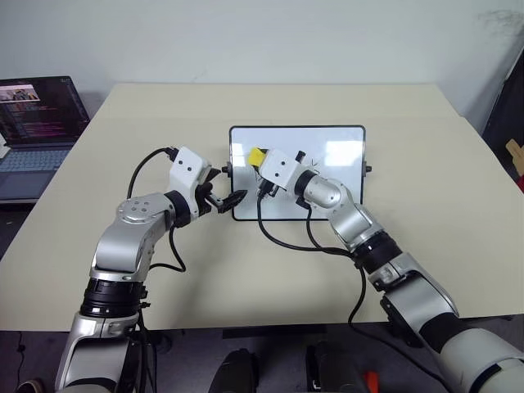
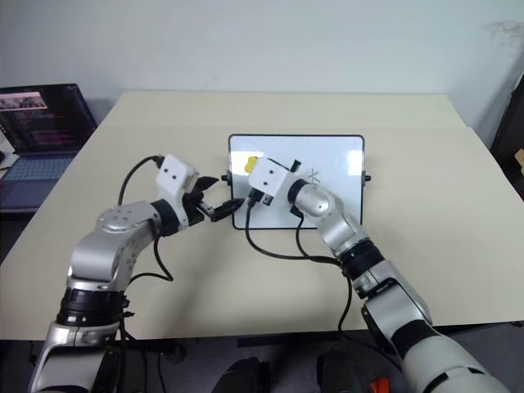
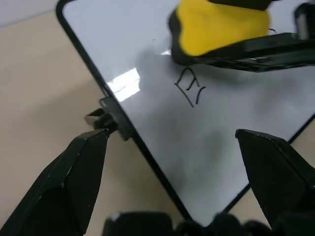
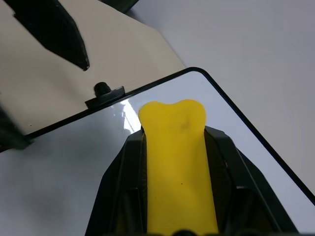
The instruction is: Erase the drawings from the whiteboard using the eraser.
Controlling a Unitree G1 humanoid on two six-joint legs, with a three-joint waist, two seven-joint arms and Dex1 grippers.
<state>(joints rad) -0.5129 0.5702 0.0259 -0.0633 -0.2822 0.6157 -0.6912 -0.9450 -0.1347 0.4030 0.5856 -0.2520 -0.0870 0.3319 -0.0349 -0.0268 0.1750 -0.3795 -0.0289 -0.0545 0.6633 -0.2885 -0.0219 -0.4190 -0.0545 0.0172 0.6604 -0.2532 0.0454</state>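
I see the whiteboard point(image 1: 327, 176) lying flat near the middle of the table point(image 1: 123, 147), its long sides running left to right, black knobs at both short ends. My right gripper point(image 4: 172, 162) is clamped on the eraser point(image 1: 256, 155), the yellow block sticking out past the fingertips and hanging over the board's left part, at about ten o'clock from the board's centre. In the left wrist view the eraser sits just beside the boxy mark; I cannot tell whether it touches the surface.

The drawings point(image 3: 191, 87) are thin dark marker strokes. The boxy one reads like a square character with a bar across it; I cannot say for certain which character it is. The cross-like one point(image 2: 313, 174) lies near the board's middle, at three o'clock from my right wrist.

My left gripper point(image 1: 223, 201) has its jaws apart, holding nothing, at the board's left edge around eight o'clock, just below the left knob point(image 3: 103, 116).

A laptop point(image 1: 37, 131) stands open at the table's nine o'clock side; its screen shows lines of coloured text too small to read.
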